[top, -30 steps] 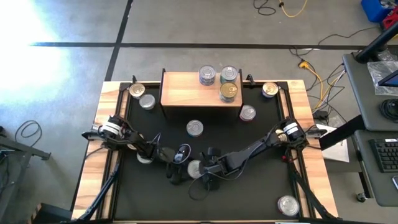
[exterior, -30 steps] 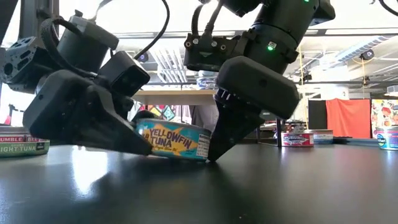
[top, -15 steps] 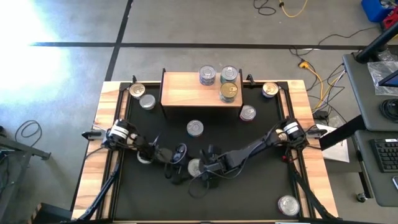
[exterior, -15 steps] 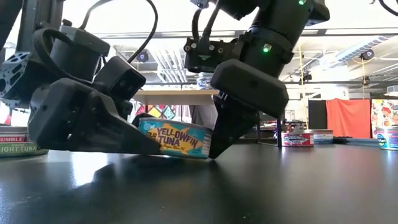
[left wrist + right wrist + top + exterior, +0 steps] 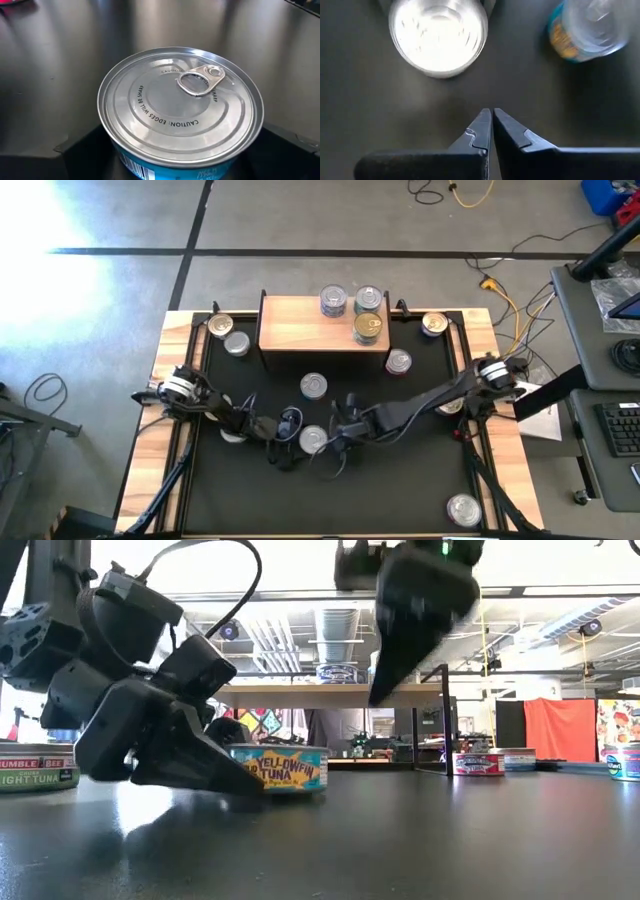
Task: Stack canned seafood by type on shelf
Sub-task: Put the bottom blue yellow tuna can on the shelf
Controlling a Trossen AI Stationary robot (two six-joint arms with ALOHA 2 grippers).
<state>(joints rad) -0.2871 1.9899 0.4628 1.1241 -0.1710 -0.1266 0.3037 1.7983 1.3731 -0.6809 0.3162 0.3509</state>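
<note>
Robotics lab or workshop: bare concrete floor [image 5: 330, 220] with loose cables [image 5: 455, 192], a desk with a keyboard [image 5: 620, 428] beside the wood-edged test table [image 5: 172, 360], open ceiling ducts [image 5: 335, 628].

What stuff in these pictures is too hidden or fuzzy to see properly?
- Low view: the left tool covers the left part of the blue Yellowfin tuna tin, so its grip is unclear.
- Low view: the raised right tool is motion-blurred.
- High view: labels of the three round tins on the light-wood shelf are too small.
- Left wrist view: the tin's side is cut off.
</note>
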